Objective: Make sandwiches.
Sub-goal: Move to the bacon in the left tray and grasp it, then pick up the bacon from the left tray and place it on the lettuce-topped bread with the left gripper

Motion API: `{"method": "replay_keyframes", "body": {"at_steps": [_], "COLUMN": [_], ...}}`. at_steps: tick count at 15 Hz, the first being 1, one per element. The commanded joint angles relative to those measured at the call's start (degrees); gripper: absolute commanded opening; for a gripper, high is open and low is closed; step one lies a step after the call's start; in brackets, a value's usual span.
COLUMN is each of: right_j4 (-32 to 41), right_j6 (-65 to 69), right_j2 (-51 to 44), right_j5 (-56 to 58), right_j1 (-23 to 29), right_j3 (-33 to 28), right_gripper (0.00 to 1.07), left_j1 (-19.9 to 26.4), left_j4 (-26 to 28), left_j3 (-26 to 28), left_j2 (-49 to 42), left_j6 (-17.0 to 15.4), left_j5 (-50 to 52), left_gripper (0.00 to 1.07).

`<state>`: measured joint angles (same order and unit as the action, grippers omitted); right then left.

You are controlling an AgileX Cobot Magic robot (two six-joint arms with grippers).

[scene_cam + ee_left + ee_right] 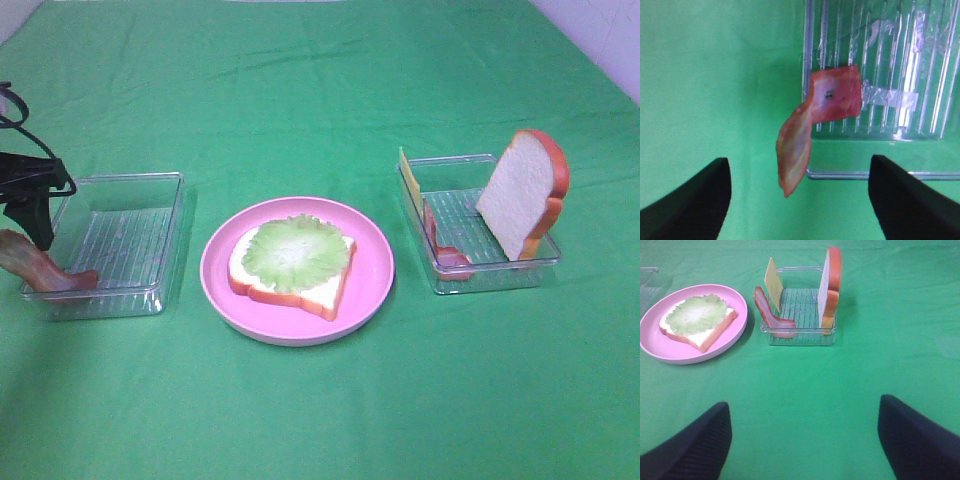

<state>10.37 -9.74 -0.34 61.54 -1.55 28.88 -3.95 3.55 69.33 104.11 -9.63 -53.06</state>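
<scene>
A bread slice (pixel 318 290) topped with a lettuce leaf (pixel 295 252) lies on the pink plate (pixel 375 265). One bacon strip (pixel 35 265) hangs over the outer wall of the left clear tray (pixel 130 235). My left gripper (pixel 40 225) hovers just above it, open, with both fingers apart from the bacon strip (pixel 832 95). The right tray (pixel 490 283) holds a second bread slice (pixel 520 195) standing on edge, a cheese square (pixel 408 178) and another bacon strip (pixel 440 250). My right gripper (pixel 802 440) is open over bare cloth, short of that tray (pixel 800 335), and holds nothing.
A green cloth (pixel 320 90) covers the whole table. The left tray has only the draped bacon in it. The right arm is outside the high view.
</scene>
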Motion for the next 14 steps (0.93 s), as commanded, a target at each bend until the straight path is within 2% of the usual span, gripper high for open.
{"method": "replay_keyframes", "body": {"at_steps": [1,4,5,8,10,11,12,13,14], "right_j4": [0.1,0.1,0.1,0.1,0.1,0.1,0.1,0.1,0.1], "right_j6": [-0.7,-0.7,-0.7,-0.7,-0.7,-0.7,-0.7,-0.7,-0.7], "right_j2": [-0.9,-0.9,-0.9,-0.9,-0.9,-0.9,-0.9,-0.9,-0.9], "right_j5": [-0.3,-0.3,-0.3,-0.3,-0.3,-0.3,-0.3,-0.3,-0.3], "right_j1": [-0.5,-0.5,-0.5,-0.5,-0.5,-0.5,-0.5,-0.5,-0.5], "right_j3": [-0.1,-0.1,-0.1,-0.1,-0.1,-0.1,-0.1,-0.1,-0.1], "right_gripper": [0.76,0.76,0.76,0.76,0.76,0.76,0.76,0.76,0.76], "left_j1": [-0.1,-0.1,-0.1,-0.1,-0.1,-0.1,-0.1,-0.1,-0.1], "left_j4": [0.9,0.9,0.9,0.9,0.9,0.9,0.9,0.9,0.9], "left_j3": [-0.5,-0.3,-0.3,-0.1,-0.1,-0.1,-0.1,-0.1,-0.1], "left_j2": [1.0,3.4,3.4,3.5,3.8,3.8,3.8,3.8,3.8], "left_j6": [-0.3,0.3,0.3,0.3,0.3,0.3,0.3,0.3,0.3], "left_j5": [0.9,1.9,1.9,2.1,2.5,3.3,3.7,3.7,4.3], "left_gripper": [0.69,0.59,0.59,0.44,0.3,0.17,0.1,0.1,0.01]}}
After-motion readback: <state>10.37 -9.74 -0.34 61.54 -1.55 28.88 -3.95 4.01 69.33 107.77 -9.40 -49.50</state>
